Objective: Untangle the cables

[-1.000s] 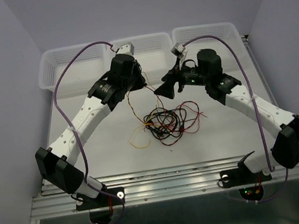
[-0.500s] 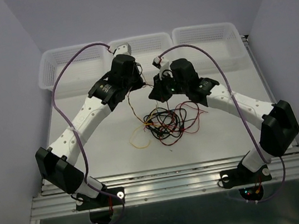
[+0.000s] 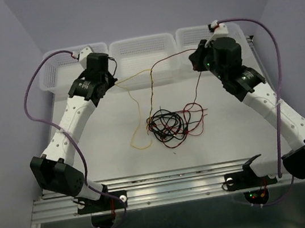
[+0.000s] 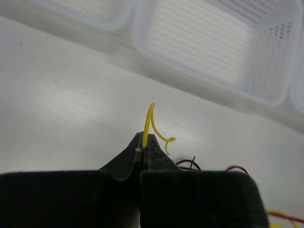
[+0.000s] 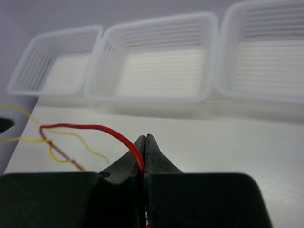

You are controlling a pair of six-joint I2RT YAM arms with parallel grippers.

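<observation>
Bright, even light; soft shadows; wrist backgrounds (baskets) perhaps slightly blurred.

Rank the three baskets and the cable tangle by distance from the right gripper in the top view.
From the right gripper:
1. right basket, beside it, back right
2. middle basket, back centre
3. cable tangle, table centre
4. left basket, back left

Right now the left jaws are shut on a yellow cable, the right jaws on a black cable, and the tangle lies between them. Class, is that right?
Not quite: the right wrist view shows the right jaws shut on a red cable, not a black one. The left jaws do hold the yellow cable, and the tangle lies between them.
</observation>
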